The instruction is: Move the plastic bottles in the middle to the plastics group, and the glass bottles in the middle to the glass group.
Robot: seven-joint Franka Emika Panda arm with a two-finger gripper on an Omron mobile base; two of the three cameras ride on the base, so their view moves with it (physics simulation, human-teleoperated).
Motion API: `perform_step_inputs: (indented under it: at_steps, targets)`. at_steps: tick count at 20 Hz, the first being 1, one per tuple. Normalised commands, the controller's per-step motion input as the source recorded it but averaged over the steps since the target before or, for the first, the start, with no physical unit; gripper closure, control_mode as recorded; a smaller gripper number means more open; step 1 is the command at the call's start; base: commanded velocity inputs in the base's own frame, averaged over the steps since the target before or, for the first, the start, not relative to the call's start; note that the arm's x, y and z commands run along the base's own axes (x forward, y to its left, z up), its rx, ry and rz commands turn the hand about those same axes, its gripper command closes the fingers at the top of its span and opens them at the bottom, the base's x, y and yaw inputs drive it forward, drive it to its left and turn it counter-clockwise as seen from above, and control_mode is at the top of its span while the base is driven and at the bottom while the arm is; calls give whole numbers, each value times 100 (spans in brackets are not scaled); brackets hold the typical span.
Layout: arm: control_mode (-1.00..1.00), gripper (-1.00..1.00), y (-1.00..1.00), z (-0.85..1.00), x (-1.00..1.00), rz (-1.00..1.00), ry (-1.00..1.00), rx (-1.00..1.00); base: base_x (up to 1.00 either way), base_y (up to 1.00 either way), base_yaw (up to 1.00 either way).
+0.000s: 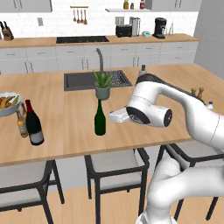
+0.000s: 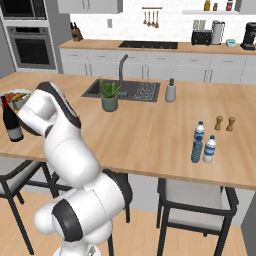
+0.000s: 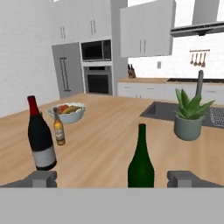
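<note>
The wooden island counter (image 1: 65,131) carries everything, with a dark sink (image 1: 83,80) sunk toward its far edge and a grey faucet (image 1: 100,59) rising over it. The white arm (image 1: 183,109) reaches in over the near edge, and its gripper (image 3: 111,178) stands wide and holds nothing: in the hand view the two finger tips (image 3: 41,178) sit far apart, with the green bottle's body between them and a clear gap on each side.

The black wine bottle (image 1: 33,124) with red foil top and pale label stands upright near the counter's left end, close to the near edge. The dark green wine bottle (image 1: 100,119) stands upright around the middle of the counter, nearer the front edge, just ahead of the gripper. Behind it, near the sink's front rim, sits a potted plant (image 1: 103,86) in a grey pot.

A bowl of fruit (image 1: 8,104) rests at the left end. An amber bottle (image 1: 22,124) with a yellowish label stands between the bowl and the black wine bottle, just beside the latter.

Toward the right end, near the front edge, three small water bottles cluster: the blue-tinted bottle (image 2: 197,149) touches or nearly touches two clear blue-capped bottles (image 2: 210,149). Two tiny brown shakers (image 2: 224,123) stand behind them, apart.
</note>
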Motion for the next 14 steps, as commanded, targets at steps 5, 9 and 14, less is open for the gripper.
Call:
perform_step_inputs:
  at_steps: [5, 9, 14]
  targets:
    - [-100, -100, 0, -13, 26, 0, 0, 0, 0, 0, 0]
    - [-100, -100, -24, -2, 42, 0, 0, 1, 0, 0, 0]
    - [-100, -100, -16, -3, 43, 0, 0, 0, 0, 0, 0]
